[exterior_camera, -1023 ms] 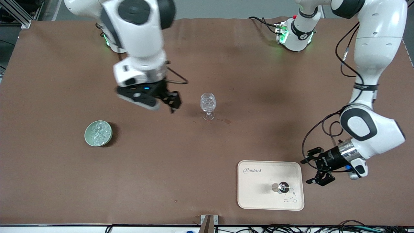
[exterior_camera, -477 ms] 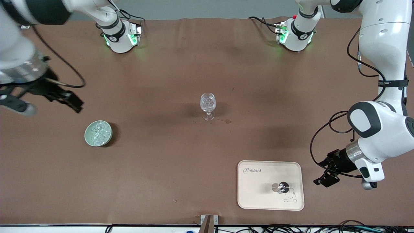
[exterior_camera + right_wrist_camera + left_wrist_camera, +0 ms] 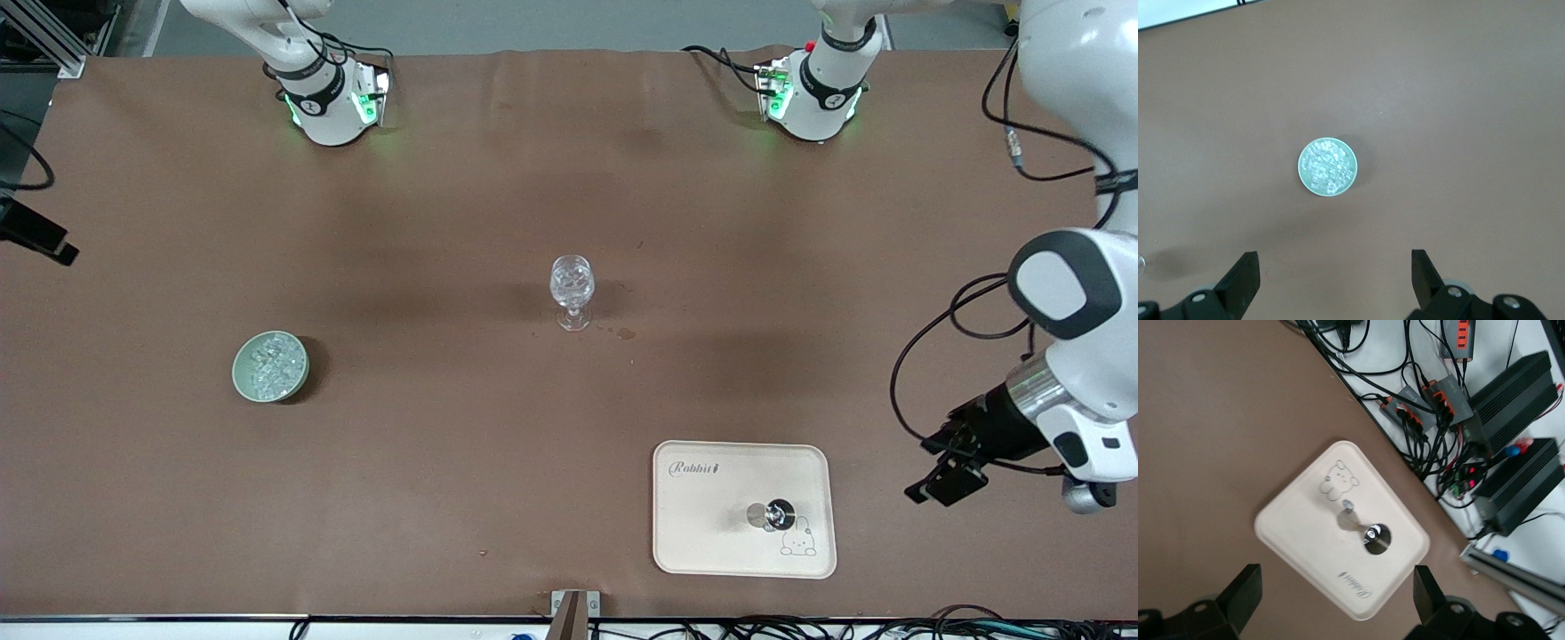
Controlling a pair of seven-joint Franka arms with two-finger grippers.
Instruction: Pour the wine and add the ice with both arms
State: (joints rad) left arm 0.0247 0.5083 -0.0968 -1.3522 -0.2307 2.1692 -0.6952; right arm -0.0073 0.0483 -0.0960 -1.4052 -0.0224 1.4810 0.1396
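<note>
**Both claws spread wide, holding nothing**

Your left gripper hangs with fingers wide apart, empty, over the brown table by the cream rectangular tray at lower right of the front view. The small shiny silver measuring cup stands on that tray. Your right gripper, equally wide and empty, hangs above the pale green round bowl, at left of centre, heaped with clear ice cubes. The patterned clear stemmed glass stands mid-frame.

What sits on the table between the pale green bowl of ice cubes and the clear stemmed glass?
Nothing: the front view shows only bare brown tabletop between the pale green round bowl of ice and the clear stemmed glass.
</note>
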